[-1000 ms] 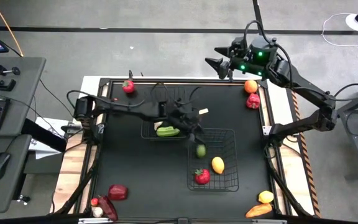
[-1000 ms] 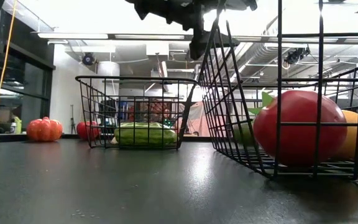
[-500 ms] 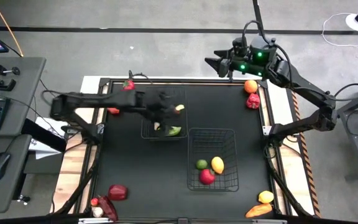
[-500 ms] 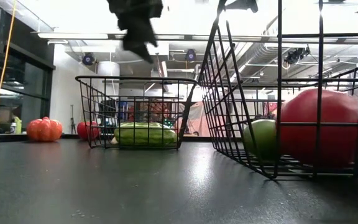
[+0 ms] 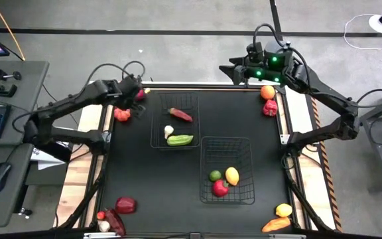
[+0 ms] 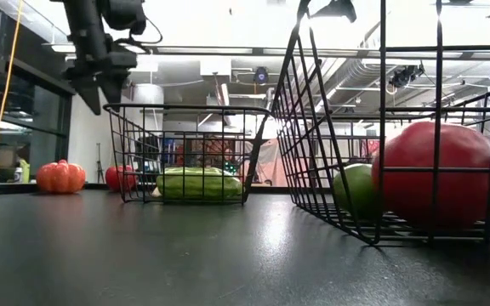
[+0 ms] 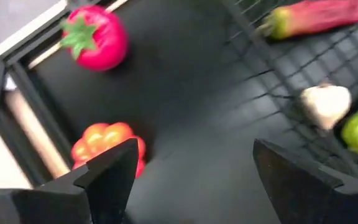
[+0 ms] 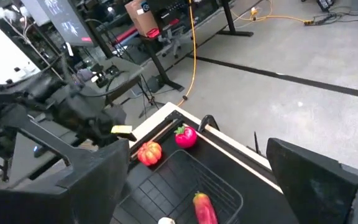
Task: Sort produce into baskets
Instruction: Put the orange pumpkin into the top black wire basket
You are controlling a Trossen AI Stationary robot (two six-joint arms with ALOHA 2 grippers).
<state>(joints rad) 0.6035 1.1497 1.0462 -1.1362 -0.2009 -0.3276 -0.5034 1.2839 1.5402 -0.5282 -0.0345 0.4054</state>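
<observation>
Bright overhead light, glare on the black table (image 6: 185, 255), motion blur in left wrist view.

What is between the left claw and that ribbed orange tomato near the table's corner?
Nothing visible. The left gripper hangs open just above the orange tomato, with only bare black table around it. The red tomato sits apart, and the nearest basket is off to one side.
</observation>
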